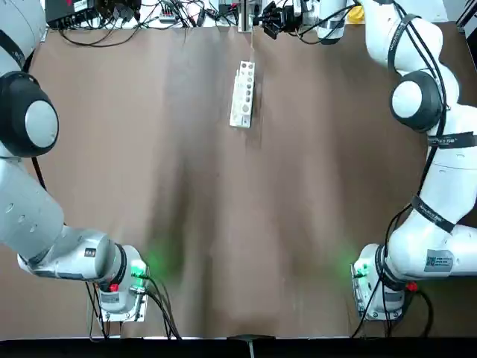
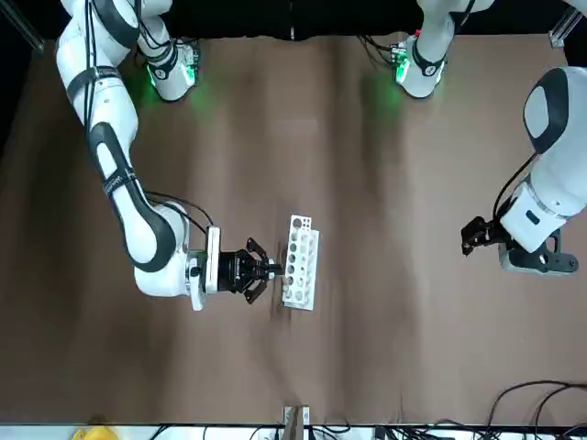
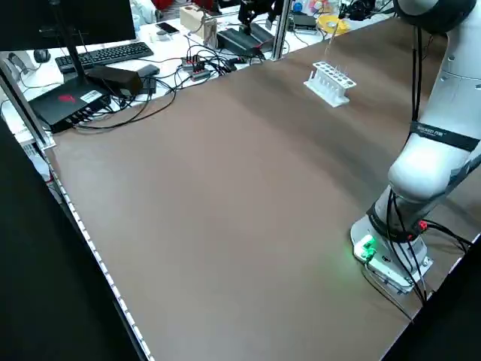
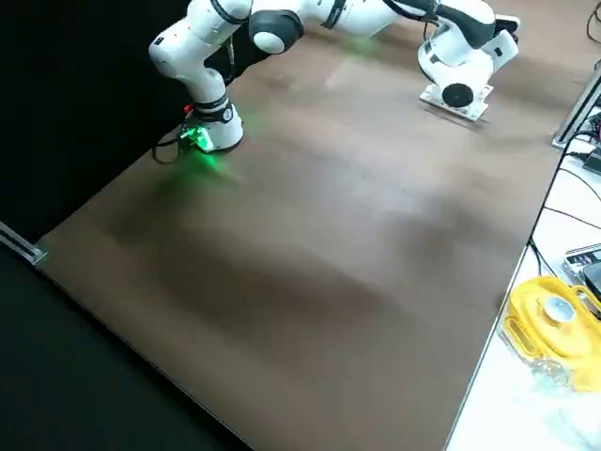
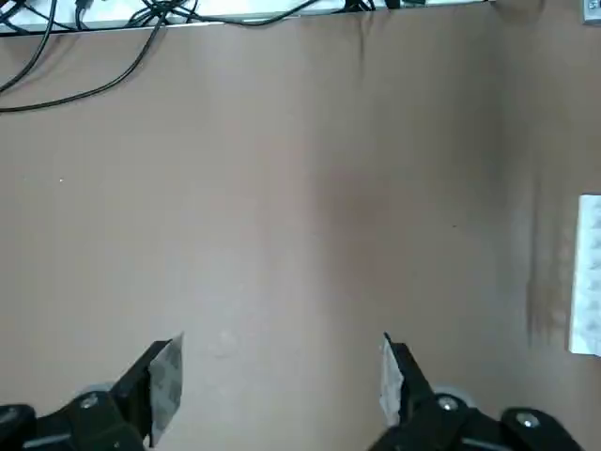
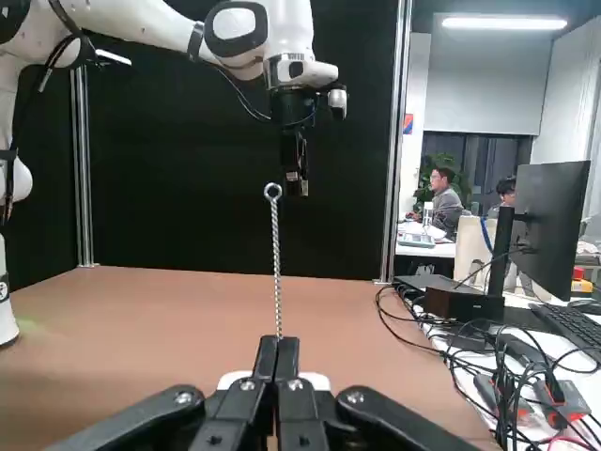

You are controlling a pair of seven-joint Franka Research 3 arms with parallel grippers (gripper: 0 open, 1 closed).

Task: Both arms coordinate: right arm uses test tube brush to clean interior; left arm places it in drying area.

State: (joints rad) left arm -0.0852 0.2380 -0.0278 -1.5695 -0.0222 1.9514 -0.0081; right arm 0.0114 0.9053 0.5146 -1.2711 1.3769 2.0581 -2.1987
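My right gripper [image 2: 273,270] is held level high above the table, its tips higher than the white rack [image 2: 301,261]. In the right wrist view it [image 6: 277,343] is shut on the test tube brush [image 6: 275,263], a thin twisted wire that stands upright from the fingertips with a loop at its top. The brush also shows as a fine line above the rack [image 3: 330,81] in the left side view. My left gripper [image 2: 468,236] hangs open over bare table well to the robot's left of the rack, with nothing between its fingers [image 5: 167,383].
The rack [image 1: 243,95] with several holes stands toward the far middle of the brown table [image 1: 223,224]. Cables and electronics [image 1: 119,19] line the far edge. A yellow object [image 4: 549,319] lies on a side bench. People sit at desks in the background.
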